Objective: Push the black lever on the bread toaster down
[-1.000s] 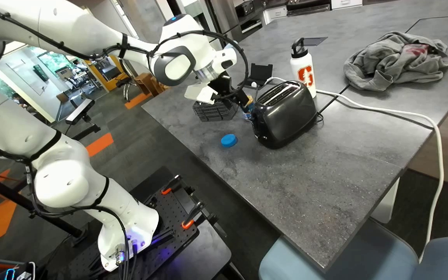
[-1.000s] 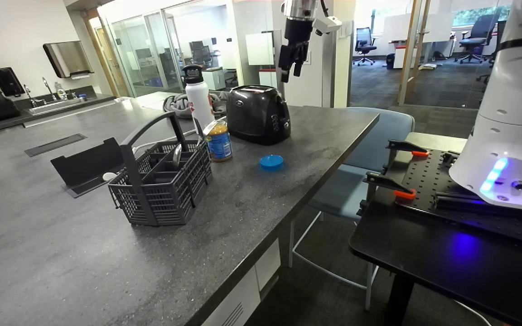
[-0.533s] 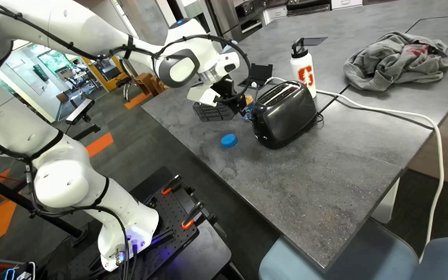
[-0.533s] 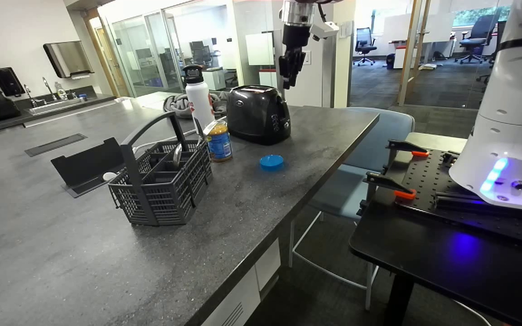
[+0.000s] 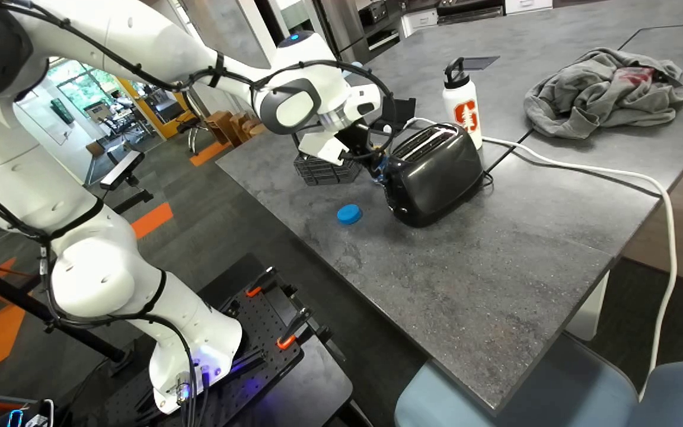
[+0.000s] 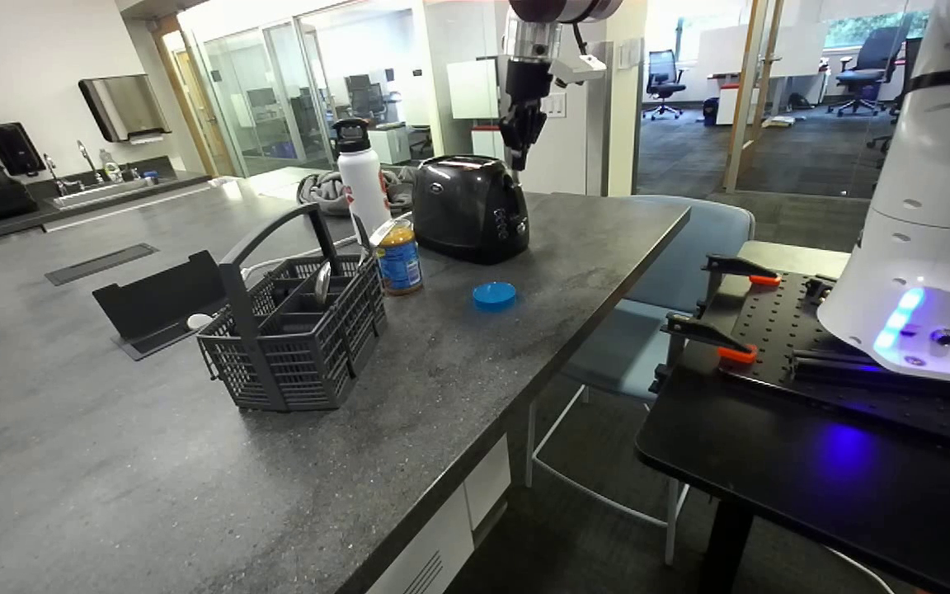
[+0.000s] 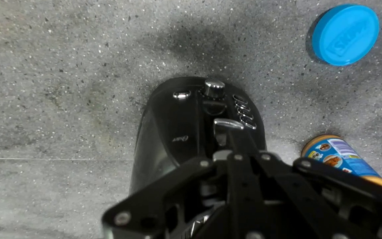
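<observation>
The glossy black bread toaster [image 5: 442,175] stands upright on the grey counter, seen also in both remaining views [image 6: 458,206] [image 7: 167,126]. On its end face the lever [image 7: 228,124] shows a chrome edge in the wrist view, with dark fingers covering its right part. My gripper [image 6: 516,165] points down at the upper part of that end face, its fingers together and nothing held. Seen from the wrist, the gripper [image 7: 244,134] overlaps the lever; whether the tips touch it I cannot tell. In an exterior view, the fingertips are partly lost against the dark toaster and jar.
A blue lid [image 6: 495,295] lies on the counter before the toaster's lever end. Close beside the toaster stand a peanut butter jar [image 6: 399,262] and a white bottle [image 6: 365,186]. A grey cutlery basket [image 6: 302,330] is farther along. A white cord [image 5: 602,170] runs behind the toaster.
The fingers have gone from spread to shut. My gripper has come down and closer to the toaster's lever end. The toaster, lid, jar and basket have stayed where they were.
</observation>
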### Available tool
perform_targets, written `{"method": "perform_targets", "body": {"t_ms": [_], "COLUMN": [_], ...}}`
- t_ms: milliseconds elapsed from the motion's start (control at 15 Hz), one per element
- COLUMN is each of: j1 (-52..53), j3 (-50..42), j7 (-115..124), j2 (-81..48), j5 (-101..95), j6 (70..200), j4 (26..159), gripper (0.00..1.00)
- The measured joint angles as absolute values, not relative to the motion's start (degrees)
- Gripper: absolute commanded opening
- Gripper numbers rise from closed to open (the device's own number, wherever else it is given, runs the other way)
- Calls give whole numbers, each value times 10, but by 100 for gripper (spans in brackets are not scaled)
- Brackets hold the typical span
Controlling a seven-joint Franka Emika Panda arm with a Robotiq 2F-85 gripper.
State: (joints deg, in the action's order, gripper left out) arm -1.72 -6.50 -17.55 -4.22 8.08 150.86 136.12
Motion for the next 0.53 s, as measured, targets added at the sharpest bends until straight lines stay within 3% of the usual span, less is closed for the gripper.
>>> {"method": "perform_targets", "body": {"t_ms": [533], "j1": [-30], "j3": [-52], "j7": [-176], "j2": [-84], "j5": [82], "j6": [1508], "j4": [1333], "gripper": [0]}}
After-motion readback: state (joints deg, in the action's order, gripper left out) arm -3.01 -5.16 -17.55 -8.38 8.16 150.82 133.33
